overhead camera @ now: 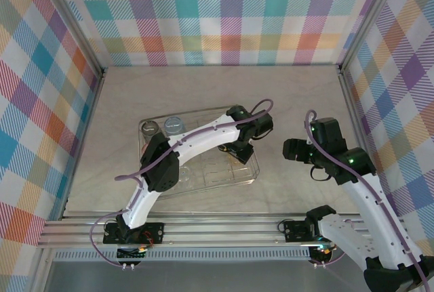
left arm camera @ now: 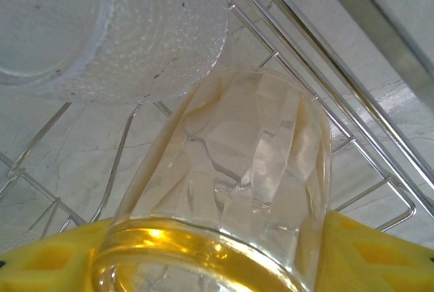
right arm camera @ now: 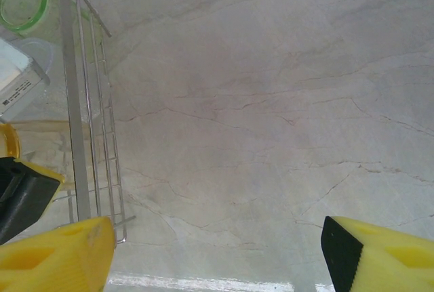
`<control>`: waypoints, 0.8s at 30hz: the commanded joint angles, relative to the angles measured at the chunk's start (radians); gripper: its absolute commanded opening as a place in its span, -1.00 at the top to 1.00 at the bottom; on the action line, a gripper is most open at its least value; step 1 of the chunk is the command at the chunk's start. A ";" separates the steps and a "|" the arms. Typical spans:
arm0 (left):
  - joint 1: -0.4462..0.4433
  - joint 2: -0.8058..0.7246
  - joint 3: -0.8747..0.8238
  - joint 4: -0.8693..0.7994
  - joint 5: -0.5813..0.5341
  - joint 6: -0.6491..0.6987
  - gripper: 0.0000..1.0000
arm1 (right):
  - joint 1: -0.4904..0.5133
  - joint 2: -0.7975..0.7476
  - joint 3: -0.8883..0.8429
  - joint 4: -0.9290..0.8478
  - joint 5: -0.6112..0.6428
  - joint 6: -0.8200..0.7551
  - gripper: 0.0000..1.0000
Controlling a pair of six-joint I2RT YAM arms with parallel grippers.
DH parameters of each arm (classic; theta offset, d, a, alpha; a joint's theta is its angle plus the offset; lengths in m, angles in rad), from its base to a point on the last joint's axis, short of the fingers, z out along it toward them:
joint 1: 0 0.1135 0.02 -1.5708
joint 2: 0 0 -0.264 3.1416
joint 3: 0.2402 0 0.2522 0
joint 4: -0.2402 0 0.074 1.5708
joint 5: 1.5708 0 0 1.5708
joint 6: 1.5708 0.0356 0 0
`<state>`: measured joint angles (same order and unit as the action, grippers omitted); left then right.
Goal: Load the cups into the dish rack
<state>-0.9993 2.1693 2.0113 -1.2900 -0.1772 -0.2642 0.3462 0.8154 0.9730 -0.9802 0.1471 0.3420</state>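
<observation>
1. Yellow fingers [left arm camera: 380, 251] of the left gripper [left arm camera: 217, 268] clamp an amber-tinted cup [left arm camera: 237, 163] from both sides. They hold it low over the wires of the dish rack [left arm camera: 380, 163].
2. Just beyond it, a clear dimpled cup [left arm camera: 135, 34] sits in the rack. It is close to the held cup, but whether they touch cannot be told.
3. From overhead, the left arm [overhead camera: 183, 146] stretches diagonally across the dish rack [overhead camera: 224, 182] and covers its middle. The left gripper [overhead camera: 237, 153] points down near the rack's right end.
4. The overhead view also gives a grey cup [overhead camera: 150, 128] and a light blue cup [overhead camera: 174, 124], side by side in the rack's far left corner.
5. The right gripper [right arm camera: 217, 258] has its fingers [right arm camera: 54, 251] wide apart with nothing between them. It is above bare table [right arm camera: 271, 102], just beside the rack's end wires [right arm camera: 95, 102].
6. The right wrist view adds a green cup [right arm camera: 24, 1] inside the rack, its base toward the camera. The amber-tinted cup [right arm camera: 41, 143] shows faintly behind the side wires.
</observation>
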 commanded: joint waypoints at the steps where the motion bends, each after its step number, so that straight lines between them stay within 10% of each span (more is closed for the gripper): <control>1: -0.004 0.021 0.030 -0.022 -0.037 0.014 0.07 | -0.004 -0.001 -0.016 0.015 -0.010 -0.018 -0.61; 11: -0.004 0.024 0.026 0.004 -0.053 0.026 -0.54 | -0.005 -0.007 -0.002 0.006 -0.020 -0.018 -0.61; 13: -0.004 0.014 0.021 0.015 -0.057 0.023 -1.00 | -0.004 -0.004 0.001 0.003 -0.023 -0.016 -0.61; 24: -0.015 -0.155 -0.069 0.107 -0.103 0.016 -1.00 | -0.004 0.046 0.031 -0.011 -0.068 -0.026 -0.55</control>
<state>-1.0008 2.1227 1.9644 -1.2205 -0.2375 -0.2424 0.3462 0.8368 0.9691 -0.9821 0.1158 0.3305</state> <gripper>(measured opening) 0.997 0.783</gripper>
